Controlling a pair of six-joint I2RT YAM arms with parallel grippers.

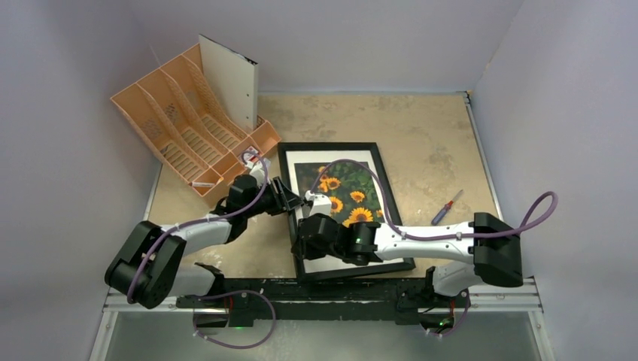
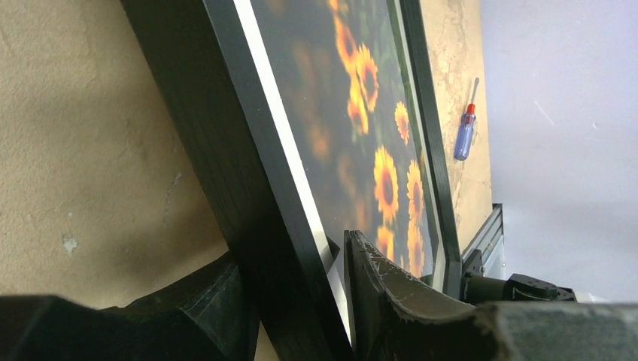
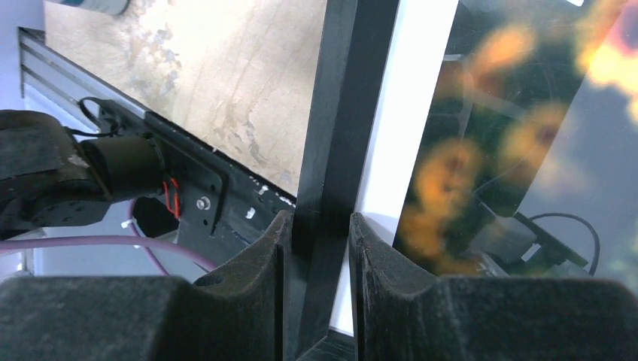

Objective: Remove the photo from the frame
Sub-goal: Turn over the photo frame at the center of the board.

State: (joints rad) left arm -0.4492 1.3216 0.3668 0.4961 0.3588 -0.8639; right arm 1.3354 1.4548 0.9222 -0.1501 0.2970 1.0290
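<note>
The black frame [image 1: 335, 147] lies at the table's middle, with the sunflower photo [image 1: 346, 188] behind its glass. Both grippers are at its left rail. My left gripper [image 1: 292, 199] straddles that rail about halfway along. In the left wrist view the frame [image 2: 226, 150] runs between the two fingers, one against its outer side, the other on the white border beside the photo [image 2: 361, 113]. My right gripper [image 1: 305, 226] is shut on the same rail nearer the front. The right wrist view shows the frame [image 3: 338, 113] pinched between its pads, the photo [image 3: 489, 150] blurred behind.
An orange file organiser [image 1: 188, 128] stands at the back left with a white sheet [image 1: 229, 79] upright in it. A red-and-blue screwdriver [image 1: 446, 207] lies right of the frame. A metal rail [image 1: 323, 301] runs along the near edge. Grey walls enclose the table.
</note>
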